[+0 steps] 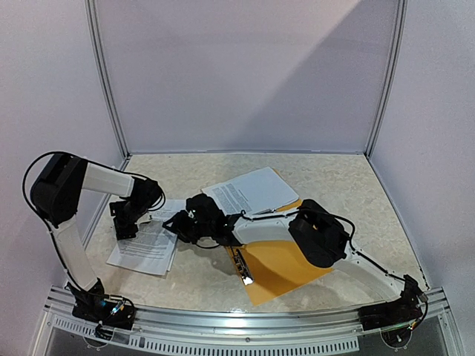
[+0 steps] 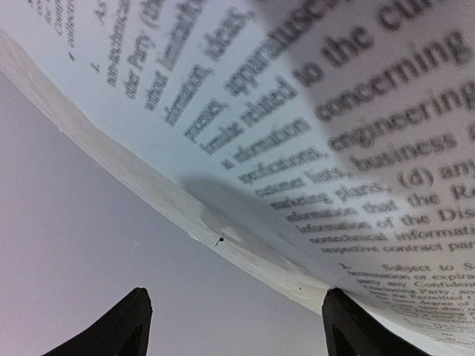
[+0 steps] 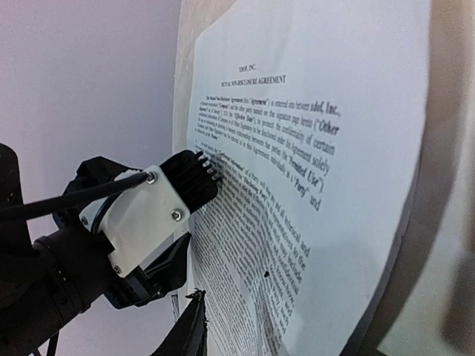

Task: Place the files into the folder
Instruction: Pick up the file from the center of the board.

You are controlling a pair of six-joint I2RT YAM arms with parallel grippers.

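A stack of printed sheets of the files (image 1: 145,248) lies on the table at the left. Another sheet (image 1: 252,189) rests on the top of the open orange folder (image 1: 286,271), whose metal clip (image 1: 242,268) shows at its left edge. My left gripper (image 1: 126,221) is open over the left stack's left edge. In the left wrist view (image 2: 236,297) the stack (image 2: 297,111) fills the frame just ahead of the jaws. My right gripper (image 1: 178,222) is at that stack's right edge. In the right wrist view only one of its fingers (image 3: 189,326) shows against the stack (image 3: 312,148). The left gripper's fingertip (image 3: 197,174) touches that stack.
Grey booth walls with metal posts (image 1: 104,81) close in the beige table (image 1: 334,178) on three sides. The left stack lies close to the left wall. The right arm's elbow (image 1: 319,233) hangs over the folder.
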